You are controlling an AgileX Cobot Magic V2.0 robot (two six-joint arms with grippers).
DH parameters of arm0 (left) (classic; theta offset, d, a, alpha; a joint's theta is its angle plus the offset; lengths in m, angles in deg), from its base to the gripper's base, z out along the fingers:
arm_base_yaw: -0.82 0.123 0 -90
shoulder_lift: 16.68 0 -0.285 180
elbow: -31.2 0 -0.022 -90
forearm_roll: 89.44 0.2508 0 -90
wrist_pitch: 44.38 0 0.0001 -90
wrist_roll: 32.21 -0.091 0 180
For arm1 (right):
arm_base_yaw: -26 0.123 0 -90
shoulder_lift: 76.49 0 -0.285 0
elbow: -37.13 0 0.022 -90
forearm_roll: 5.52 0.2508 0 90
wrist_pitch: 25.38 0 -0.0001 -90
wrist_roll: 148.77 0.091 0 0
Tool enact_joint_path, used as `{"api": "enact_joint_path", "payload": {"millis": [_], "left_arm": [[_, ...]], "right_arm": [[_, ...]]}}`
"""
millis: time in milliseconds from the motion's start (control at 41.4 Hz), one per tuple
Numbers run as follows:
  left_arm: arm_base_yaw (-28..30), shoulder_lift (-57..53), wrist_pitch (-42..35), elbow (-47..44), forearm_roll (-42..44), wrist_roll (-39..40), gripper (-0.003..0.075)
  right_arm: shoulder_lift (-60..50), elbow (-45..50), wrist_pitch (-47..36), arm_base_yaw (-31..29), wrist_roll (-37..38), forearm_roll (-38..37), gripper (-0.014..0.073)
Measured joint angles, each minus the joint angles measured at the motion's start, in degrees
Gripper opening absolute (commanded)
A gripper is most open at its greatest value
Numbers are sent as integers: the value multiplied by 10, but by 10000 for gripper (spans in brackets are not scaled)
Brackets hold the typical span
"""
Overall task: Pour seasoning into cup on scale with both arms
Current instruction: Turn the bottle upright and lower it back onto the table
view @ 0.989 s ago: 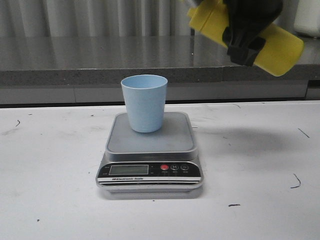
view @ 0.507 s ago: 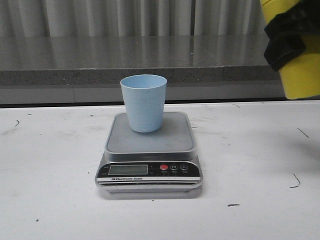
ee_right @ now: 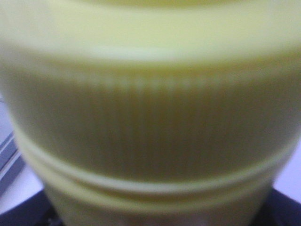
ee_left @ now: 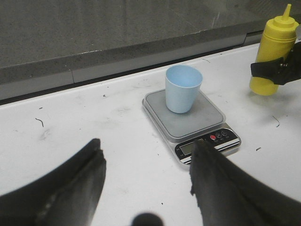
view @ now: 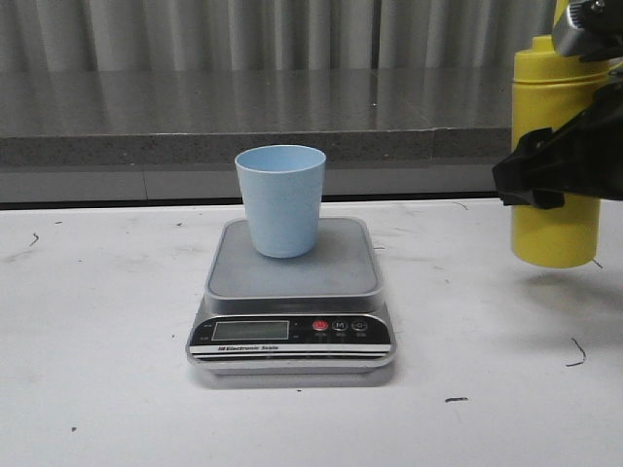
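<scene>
The pale blue cup (view: pixel 281 199) stands upright on the steel platform of the silver-grey scale (view: pixel 292 292) at the table's middle; both also show in the left wrist view, cup (ee_left: pixel 183 88) and scale (ee_left: pixel 193 123). The yellow seasoning bottle (view: pixel 555 156) is upright at the far right, just above the table, held by my right gripper (view: pixel 555 175), which is shut around its middle. The bottle (ee_right: pixel 150 117) fills the right wrist view, blurred. In the left wrist view the bottle (ee_left: pixel 273 54) shows its pointed nozzle. My left gripper (ee_left: pixel 146 165) is open and empty, high above the table, well away from the scale.
A grey stone ledge (view: pixel 195 117) runs along the back of the white table (view: pixel 97 321). Small dark scuff marks dot the tabletop.
The right gripper has swung the bottle from tilted high above the cup to upright, and lowered it at the right side of the table. Cup and scale have not moved.
</scene>
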Motion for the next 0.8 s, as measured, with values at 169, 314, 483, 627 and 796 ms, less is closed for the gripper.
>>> {"api": "enact_joint_path", "payload": {"millis": [169,314,483,627,796], "left_arm": [[0,0,0,0,0,0,400],[0,0,0,0,0,0,400],[0,0,0,0,0,0,400],[0,0,0,0,0,0,400],[0,0,0,0,0,0,400]], "right_arm": [[44,0,-65,0,4,0,262],[78,-4,-119,0,7,0,262],[114,-10,-170,0,17,1,262],[138,-28,-181,0,25,1,262],[157,-42,-186,0,27,1,314]]}}
